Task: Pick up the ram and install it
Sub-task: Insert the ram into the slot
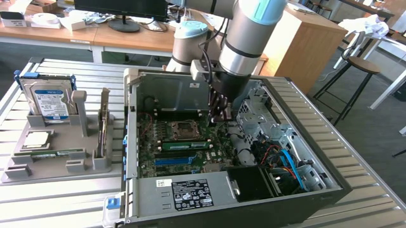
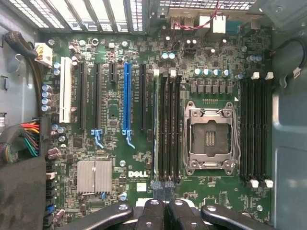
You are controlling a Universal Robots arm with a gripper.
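The ram [image 1: 184, 145], a long green stick with dark chips, stands in a memory slot next to the empty processor socket [image 1: 180, 128] inside the open computer case. In the wrist view the ram [image 2: 155, 129] shows edge-on in the slot beside the black empty slots. My gripper [image 1: 219, 118] hangs inside the case, above the motherboard and beyond the socket. Its fingers are shut, with nothing visible between them. In the wrist view the gripper [image 2: 163, 188] has its tips over one end of the memory slots, close to the end of the ram.
At the exterior view's left, a grey holder [image 1: 57, 164] carries a blue-labelled hard drive [image 1: 49, 97], a square silver processor [image 1: 35, 138], a flat green stick [image 1: 54, 153] and a card on edge [image 1: 103, 124]. Case walls [image 1: 130, 142], a drive cage [image 1: 257, 114] and cables [image 1: 285, 159] surround the motherboard.
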